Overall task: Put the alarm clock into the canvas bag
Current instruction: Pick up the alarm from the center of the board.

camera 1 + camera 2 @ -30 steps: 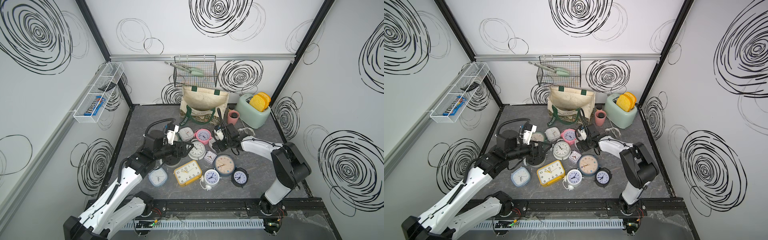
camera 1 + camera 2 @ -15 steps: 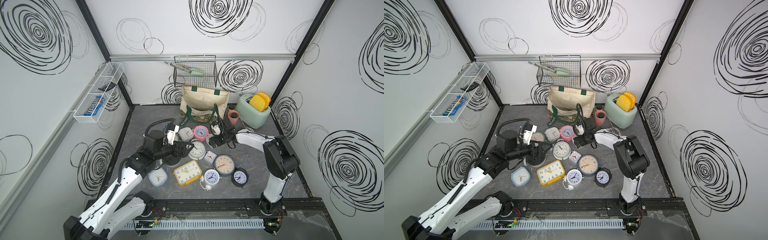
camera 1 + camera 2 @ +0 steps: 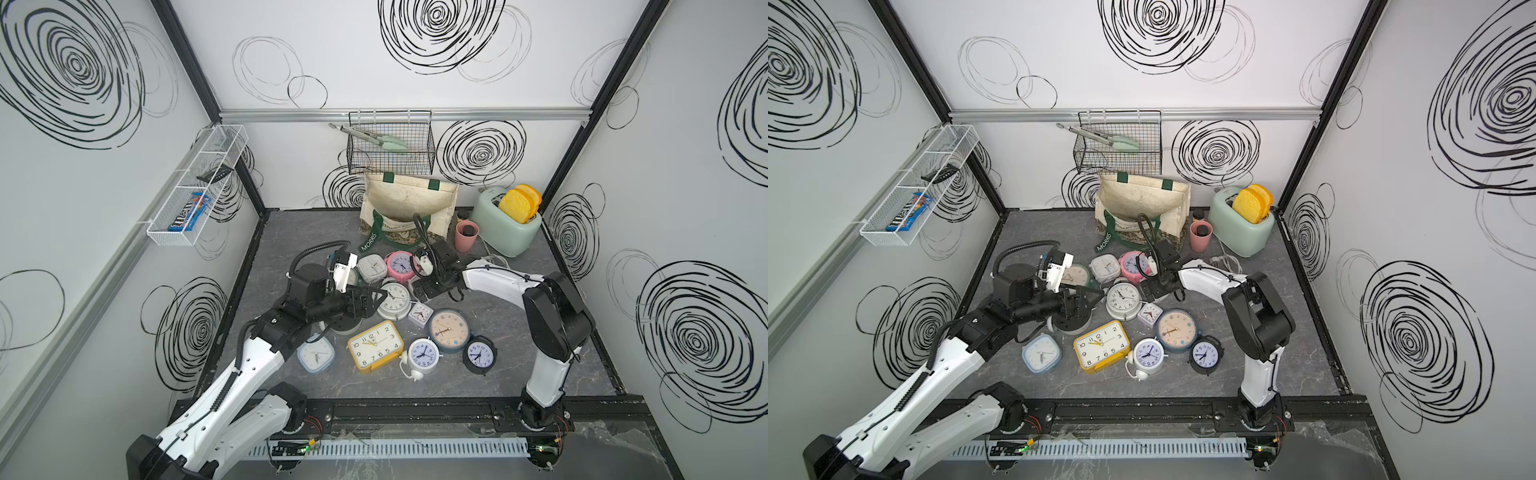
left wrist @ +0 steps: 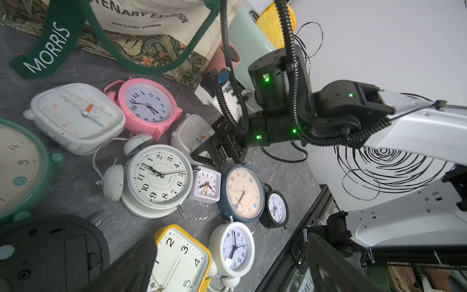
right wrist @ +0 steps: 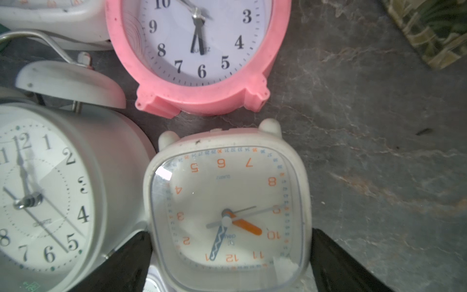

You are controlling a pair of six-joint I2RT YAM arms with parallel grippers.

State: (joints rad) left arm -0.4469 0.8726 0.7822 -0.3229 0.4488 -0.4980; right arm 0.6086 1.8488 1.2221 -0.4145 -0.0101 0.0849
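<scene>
A small white square alarm clock (image 5: 227, 209) with orange numerals lies face up on the dark table. My right gripper (image 5: 231, 265) is open and low over it, one black finger (image 5: 126, 265) on each side. In both top views that gripper (image 3: 424, 286) (image 3: 1152, 289) hides the clock. The left wrist view shows the clock (image 4: 194, 134) at the gripper's tip. The cream canvas bag (image 3: 409, 199) (image 3: 1142, 199) (image 4: 151, 20) stands open at the back, its green MORRIS handle hanging forward. My left gripper (image 3: 380, 297) (image 4: 227, 268) hovers open and empty over the clock pile.
Several other clocks crowd the middle: a pink round one (image 3: 400, 266) (image 5: 197, 50), a white twin-bell one (image 3: 395, 296) (image 5: 45, 189), a yellow one (image 3: 376, 345). A pink cup (image 3: 466, 235) and a mint toaster (image 3: 505, 226) stand right of the bag. A black wire basket (image 3: 390, 151) hangs above it.
My right arm has swung left over the small white clock, still open. The left arm has not moved.
</scene>
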